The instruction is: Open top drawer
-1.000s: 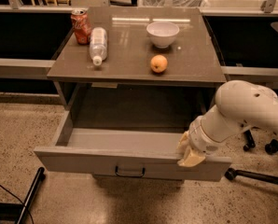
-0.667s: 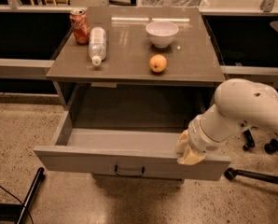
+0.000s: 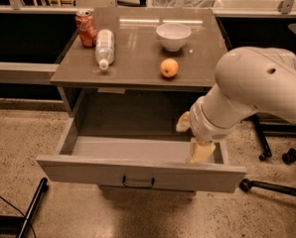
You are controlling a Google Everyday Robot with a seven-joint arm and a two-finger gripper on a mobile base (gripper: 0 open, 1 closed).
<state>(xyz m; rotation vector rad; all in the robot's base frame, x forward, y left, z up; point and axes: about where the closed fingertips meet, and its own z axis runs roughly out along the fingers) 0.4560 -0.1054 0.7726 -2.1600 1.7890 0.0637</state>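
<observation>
The top drawer point(image 3: 88, 171) is a wide grey drawer with a small dark loop handle point(image 3: 138, 182) at the centre of its flat front. It stands pulled far out from under the grey table top point(image 3: 138, 58), and its inside shows bare. My gripper point(image 3: 191, 139) hangs over the right end of the drawer, just behind the front panel. Its cream fingers point(image 3: 201, 152) are spread apart and hold nothing. My white arm point(image 3: 257, 83) comes in from the right. No other drawers show.
On the table top are a red soda can point(image 3: 86, 28), a clear bottle point(image 3: 105, 47) lying down, a white bowl point(image 3: 173, 36) and an orange point(image 3: 169, 67). Chair legs and castors point(image 3: 267, 185) stand at the right. A dark bar point(image 3: 31, 209) lies on the floor at the lower left.
My gripper has lifted off the drawer front's top edge and moved slightly back over the drawer. The arm now fills more of the right side. The drawer stays open.
</observation>
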